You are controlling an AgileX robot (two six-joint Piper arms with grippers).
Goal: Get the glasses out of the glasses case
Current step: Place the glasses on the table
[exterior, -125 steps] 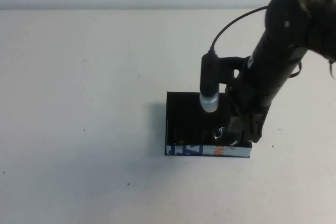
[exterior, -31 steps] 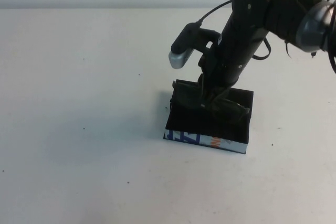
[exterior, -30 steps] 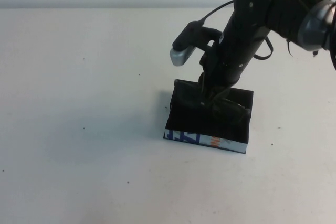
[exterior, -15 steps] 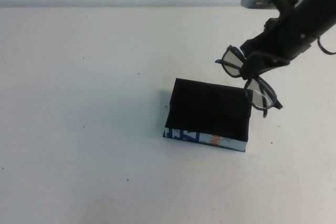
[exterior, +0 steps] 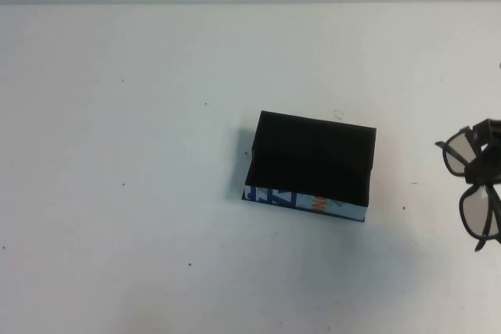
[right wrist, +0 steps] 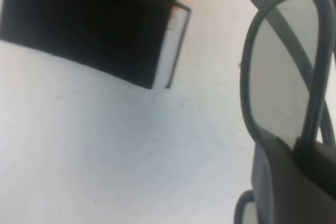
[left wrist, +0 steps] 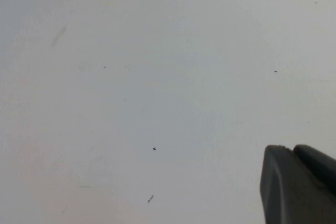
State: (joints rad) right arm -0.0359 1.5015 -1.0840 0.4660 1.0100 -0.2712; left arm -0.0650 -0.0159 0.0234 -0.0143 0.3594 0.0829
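Observation:
The glasses case (exterior: pixel 311 154) is a black box in the middle of the table, its white lettered side wall facing me; it looks empty inside. It also shows in the right wrist view (right wrist: pixel 89 19). The glasses (exterior: pixel 476 213) are dark-framed with greyish lenses and hang at the far right edge of the high view, well right of the case. My right gripper (exterior: pixel 485 168) is shut on their middle, mostly out of frame. In the right wrist view one lens of the glasses (right wrist: pixel 286 66) fills the side beside the gripper (right wrist: pixel 299 161). My left gripper (left wrist: pixel 299 182) is shut over bare table, far from both.
The white table (exterior: pixel 141 154) spreads around the case, with small dark specks. The back wall runs along the far edge.
My right gripper has lifted the glasses out of the case and carried them right and toward me, to the view's right edge. The case has turned slightly clockwise.

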